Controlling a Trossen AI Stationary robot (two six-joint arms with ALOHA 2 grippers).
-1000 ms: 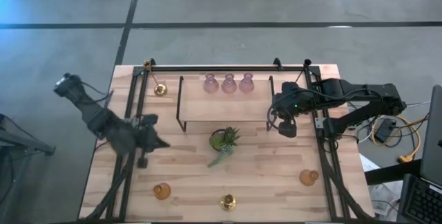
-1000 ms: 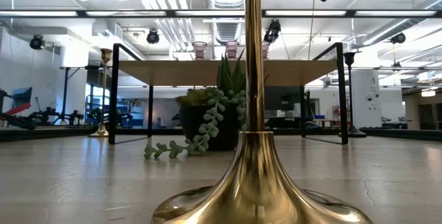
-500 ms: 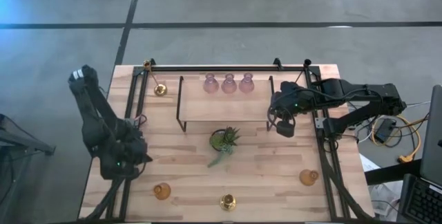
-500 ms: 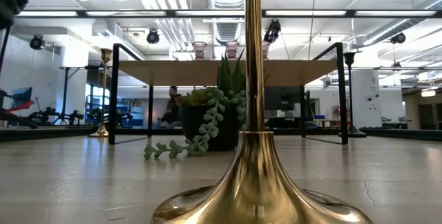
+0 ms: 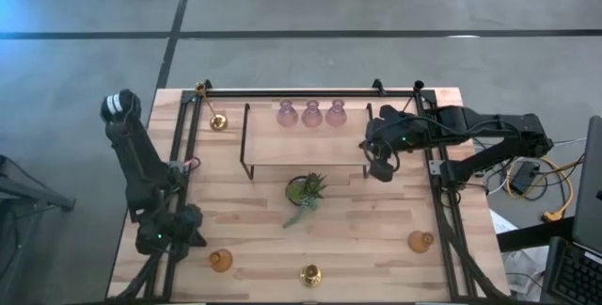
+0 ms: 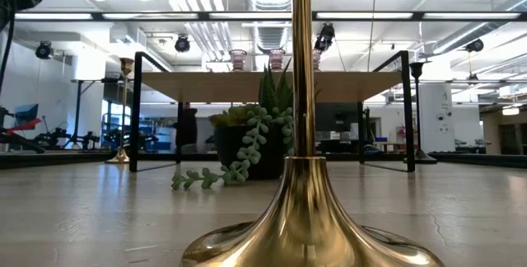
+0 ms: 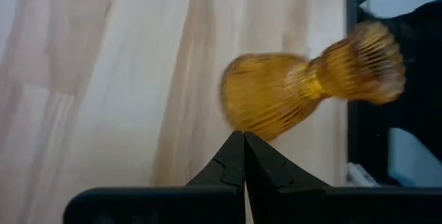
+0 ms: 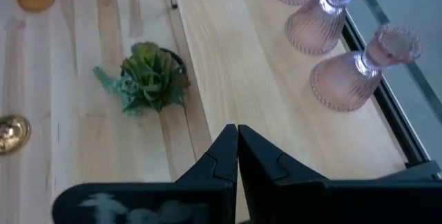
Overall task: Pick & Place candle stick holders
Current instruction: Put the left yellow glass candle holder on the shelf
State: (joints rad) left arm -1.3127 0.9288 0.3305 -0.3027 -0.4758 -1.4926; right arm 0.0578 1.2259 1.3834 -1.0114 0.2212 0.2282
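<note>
Three pale pink glass holders (image 5: 311, 114) stand on the wooden shelf (image 5: 306, 145) at the far side; they also show in the right wrist view (image 8: 349, 79). An amber holder (image 5: 220, 261) stands near left, another (image 5: 420, 241) near right. One brass holder (image 5: 218, 122) stands far left, another (image 5: 309, 274) at the near edge, filling the low view (image 6: 306, 217). A black holder (image 6: 416, 110) stands right of the shelf. My left gripper (image 5: 191, 238) is shut, its tips (image 7: 243, 137) just short of the amber holder (image 7: 276, 103). My right gripper (image 5: 379, 169) is shut above the shelf's right end (image 8: 237, 131).
A small green potted plant (image 5: 307, 190) stands mid-table in front of the shelf and shows in the right wrist view (image 8: 146, 79). Black frame rails (image 5: 179, 154) run along the table's left, right and far sides. Bare wood lies between the plant and the near holders.
My left arm has swung from the table's middle left toward the near edge, ending beside the near-left amber holder. My right gripper has drifted a little toward the table's left, staying above the shelf's right end. No holder has moved.
</note>
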